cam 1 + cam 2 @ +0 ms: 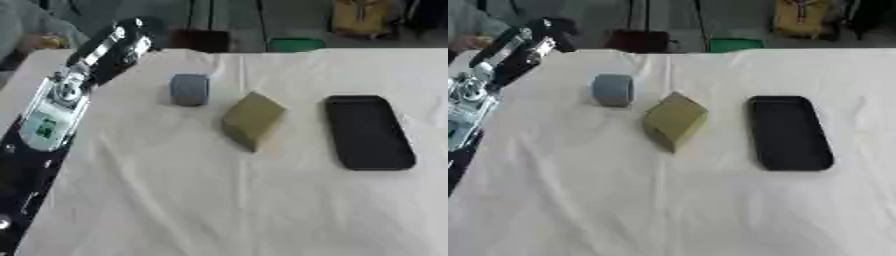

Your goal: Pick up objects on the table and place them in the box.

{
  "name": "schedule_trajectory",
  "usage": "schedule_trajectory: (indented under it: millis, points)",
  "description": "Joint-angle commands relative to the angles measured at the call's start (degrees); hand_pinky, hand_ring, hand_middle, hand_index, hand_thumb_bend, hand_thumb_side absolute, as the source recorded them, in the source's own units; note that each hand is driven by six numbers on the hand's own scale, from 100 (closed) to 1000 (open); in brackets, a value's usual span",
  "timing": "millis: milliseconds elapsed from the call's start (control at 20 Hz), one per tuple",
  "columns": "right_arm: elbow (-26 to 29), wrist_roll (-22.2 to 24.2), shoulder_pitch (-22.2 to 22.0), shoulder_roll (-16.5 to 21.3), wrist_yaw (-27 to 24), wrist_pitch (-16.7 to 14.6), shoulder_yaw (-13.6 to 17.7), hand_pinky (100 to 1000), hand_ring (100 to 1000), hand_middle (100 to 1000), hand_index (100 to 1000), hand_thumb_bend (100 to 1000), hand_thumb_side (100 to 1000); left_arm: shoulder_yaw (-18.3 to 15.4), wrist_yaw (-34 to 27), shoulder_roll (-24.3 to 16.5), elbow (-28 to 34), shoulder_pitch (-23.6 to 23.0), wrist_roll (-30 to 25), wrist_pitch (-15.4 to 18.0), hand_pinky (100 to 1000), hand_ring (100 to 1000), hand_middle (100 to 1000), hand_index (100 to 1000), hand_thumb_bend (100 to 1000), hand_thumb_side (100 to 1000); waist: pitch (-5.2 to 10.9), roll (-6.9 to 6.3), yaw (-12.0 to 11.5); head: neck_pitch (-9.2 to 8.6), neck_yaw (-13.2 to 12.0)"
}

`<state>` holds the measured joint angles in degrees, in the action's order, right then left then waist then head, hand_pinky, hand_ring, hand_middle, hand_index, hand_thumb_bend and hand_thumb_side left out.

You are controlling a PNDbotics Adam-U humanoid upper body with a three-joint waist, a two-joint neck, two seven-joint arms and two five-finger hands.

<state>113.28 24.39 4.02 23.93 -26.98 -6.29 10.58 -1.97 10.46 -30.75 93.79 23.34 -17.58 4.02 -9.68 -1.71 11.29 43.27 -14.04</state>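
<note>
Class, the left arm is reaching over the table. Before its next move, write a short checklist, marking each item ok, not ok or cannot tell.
1. Grey block free to grasp, nothing on it: ok.
2. Olive block apart from the grey block: ok.
3. Black tray holds nothing yet: ok.
4. Left hand over the grey block: not ok, it is up and to the left.
5. Left hand's fingers open: cannot tell.
6. Right hand in view: not ok.

**Three things on a white-covered tabletop**

The left hand (540,37) hangs over the tabletop's (667,210) far left corner. A grey cylinder (612,90) lies nearby, an olive block (674,121) just beside it toward the middle, and a black tray (787,132) sits further right.
</note>
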Motion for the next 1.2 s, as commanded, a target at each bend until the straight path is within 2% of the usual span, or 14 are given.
schedule_trajectory:
  millis: [50, 550, 700, 950, 1050, 1100, 1200]
  points:
    - [1.31, -0.04, 0.23, 0.65, 0.26, -0.07, 0.66, 654, 527, 764, 821, 100, 521, -0.38, 0.74, -2.57, -0.02, 1.7, 0.19, 0.11, 762, 699, 768, 887, 100, 879, 0.66, 0.08, 0.09, -0.64, 0.11]
    - [1.31, 0.14, 0.24, 0.7, 0.22, -0.17, 0.55, 654, 528, 764, 821, 100, 523, -0.02, 4.46, -4.72, -4.94, 5.39, 0.43, 1.01, 766, 708, 775, 893, 100, 830, 0.66, 0.07, 0.29, -0.74, -0.14]
    - [1.31, 0.25, 0.2, 0.6, 0.29, -0.08, 0.5, 654, 528, 765, 822, 100, 522, -0.34, 8.07, -5.87, -9.85, 8.75, 0.85, 0.11, 766, 709, 776, 894, 100, 815, 0.57, 0.03, 0.56, -0.93, -0.21]
    - [1.31, 0.49, 0.33, 0.44, 0.49, 0.09, 0.36, 653, 528, 765, 822, 100, 524, 0.19, 13.2, -6.86, -18.35, 14.08, 2.0, 0.77, 767, 708, 773, 894, 100, 776, 0.24, -0.09, 0.8, -1.27, -0.43]
    - [1.31, 0.68, 0.55, 0.32, 0.6, 0.19, 0.23, 653, 528, 765, 822, 100, 525, 1.29, 16.39, -7.15, -22.59, 17.45, 2.0, 1.34, 771, 717, 777, 895, 100, 742, -0.1, -0.26, 1.22, -1.48, -0.61]
    - [1.31, 0.82, 0.74, 0.24, 0.66, 0.24, 0.14, 653, 527, 766, 823, 100, 526, 1.96, 18.5, -7.3, -24.89, 19.26, 1.84, 1.85, 778, 736, 788, 897, 100, 679, -0.36, -0.38, 1.59, -1.8, -0.8]
    - [1.31, 1.15, 1.18, 0.07, 0.8, 0.32, -0.05, 653, 527, 766, 823, 100, 527, 3.09, 24.31, -7.38, -29.67, 22.93, 1.93, 3.28, 781, 744, 793, 899, 100, 650, -1.0, -0.64, 2.44, -2.6, -1.2]
